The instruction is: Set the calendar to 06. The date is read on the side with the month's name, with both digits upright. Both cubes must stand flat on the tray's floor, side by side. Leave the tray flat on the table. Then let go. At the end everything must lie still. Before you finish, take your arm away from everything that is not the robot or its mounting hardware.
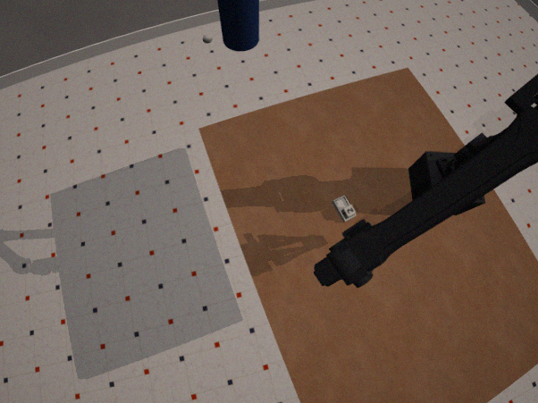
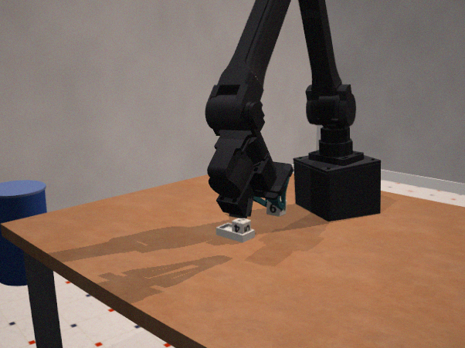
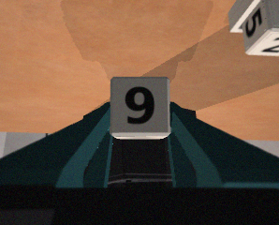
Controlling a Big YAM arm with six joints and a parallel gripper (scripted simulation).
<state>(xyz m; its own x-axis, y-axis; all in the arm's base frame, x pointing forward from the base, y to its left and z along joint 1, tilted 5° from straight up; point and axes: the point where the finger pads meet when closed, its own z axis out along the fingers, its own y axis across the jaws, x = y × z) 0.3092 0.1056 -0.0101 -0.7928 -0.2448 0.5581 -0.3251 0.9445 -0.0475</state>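
Note:
My gripper (image 2: 276,207) (image 3: 139,112) is shut on a white cube (image 2: 273,209) (image 3: 139,100), gripped by two opposite sides between teal fingertips. The face toward the wrist camera reads as a 9. The cube is low over the table behind the tray in the exterior view; whether it touches the table is unclear. The arm hides it in the top view. The small white tray (image 1: 339,212) (image 2: 228,234) (image 3: 238,10) stands on the table. A second cube (image 1: 348,211) (image 2: 241,228) (image 3: 262,23) sits in one end, a 2 on top, a 4 and 5 on its sides, not upright. The month's name is not readable.
The brown table (image 1: 382,331) (image 2: 349,278) carries the arm's black base (image 1: 419,176) (image 2: 337,189), behind and to the right of the held cube in the exterior view. A blue cylinder (image 1: 239,17) (image 2: 21,204) stands beyond the table, with a small grey ball (image 1: 206,38) near it.

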